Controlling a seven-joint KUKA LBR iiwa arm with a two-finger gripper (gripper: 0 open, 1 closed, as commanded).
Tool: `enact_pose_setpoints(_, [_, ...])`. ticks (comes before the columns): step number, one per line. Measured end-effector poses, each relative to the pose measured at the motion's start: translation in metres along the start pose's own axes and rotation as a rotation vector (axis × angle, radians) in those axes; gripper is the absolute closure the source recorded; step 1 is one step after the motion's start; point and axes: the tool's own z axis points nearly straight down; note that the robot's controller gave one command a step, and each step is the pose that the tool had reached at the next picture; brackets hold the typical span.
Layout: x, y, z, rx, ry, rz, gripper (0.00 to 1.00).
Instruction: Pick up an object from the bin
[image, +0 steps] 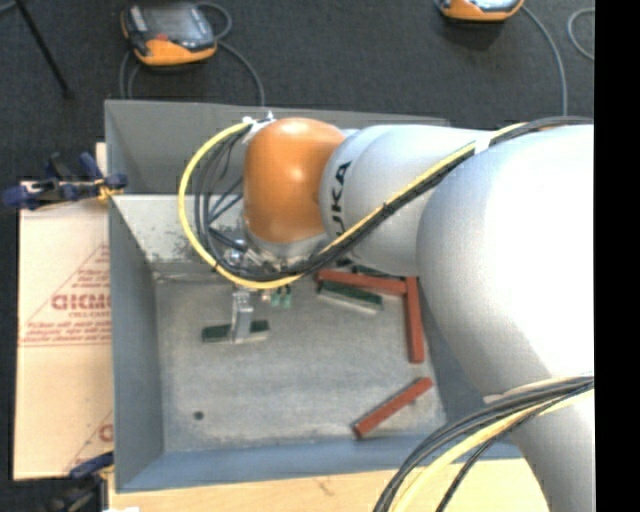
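"Looking under the orange cover (285, 180), where is the gripper (243, 318)?"
"Down in the bin's (135, 330) left half, on a dark green flat bar (218, 334), covering its middle."
"Open or closed?"
"I cannot tell; the cover and cables (186, 195) hide it."
"What else?"
"A slanted red bar (392, 407) lies well apart at lower right; another red bar (414, 322) and a green-and-red piece (350, 293) are partly hidden by the arm (500, 250)."
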Motion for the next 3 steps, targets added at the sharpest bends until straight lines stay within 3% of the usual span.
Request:
enact_pose_setpoints(1, [0.0309,0.0176,0.0352,0.001,0.011,0.025,1.0])
enact_pose_setpoints(2, [0.031,0.0173,0.0354,0.001,0.011,0.027,0.0])
enact_pose_setpoints(3, [0.031,0.0171,0.0355,0.001,0.011,0.029,1.0])
